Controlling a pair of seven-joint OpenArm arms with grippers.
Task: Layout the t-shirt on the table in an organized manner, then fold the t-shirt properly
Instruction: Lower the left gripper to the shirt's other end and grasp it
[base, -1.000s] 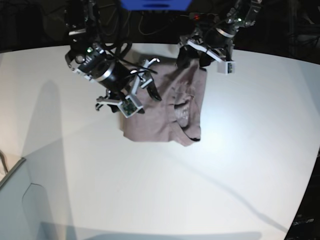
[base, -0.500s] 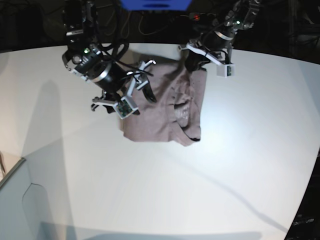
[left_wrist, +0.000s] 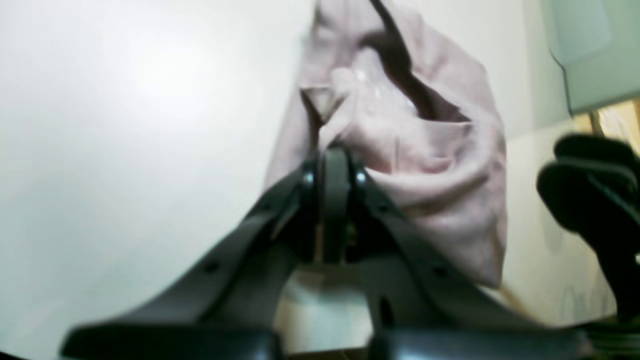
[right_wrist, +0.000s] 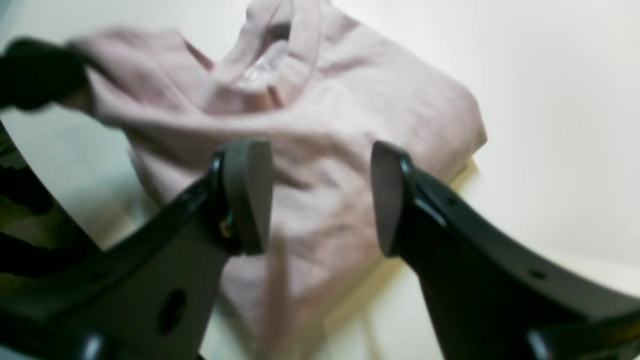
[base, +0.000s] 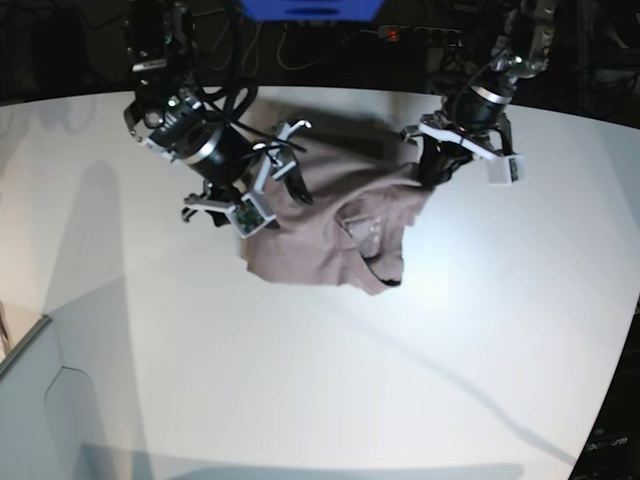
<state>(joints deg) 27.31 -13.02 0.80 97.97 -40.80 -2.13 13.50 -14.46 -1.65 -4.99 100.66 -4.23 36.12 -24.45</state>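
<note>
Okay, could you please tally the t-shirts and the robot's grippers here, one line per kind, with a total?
T-shirt: 1
Grippers, left and right: 2
Total: 3

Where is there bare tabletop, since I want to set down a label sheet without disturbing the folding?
In the base view, the table is bare between the shirt and the near edge, and also right of the shirt. It is crowded at the shirt's far part, where the left arm's jaws grip it and the right arm's open jaws hang over it.
</note>
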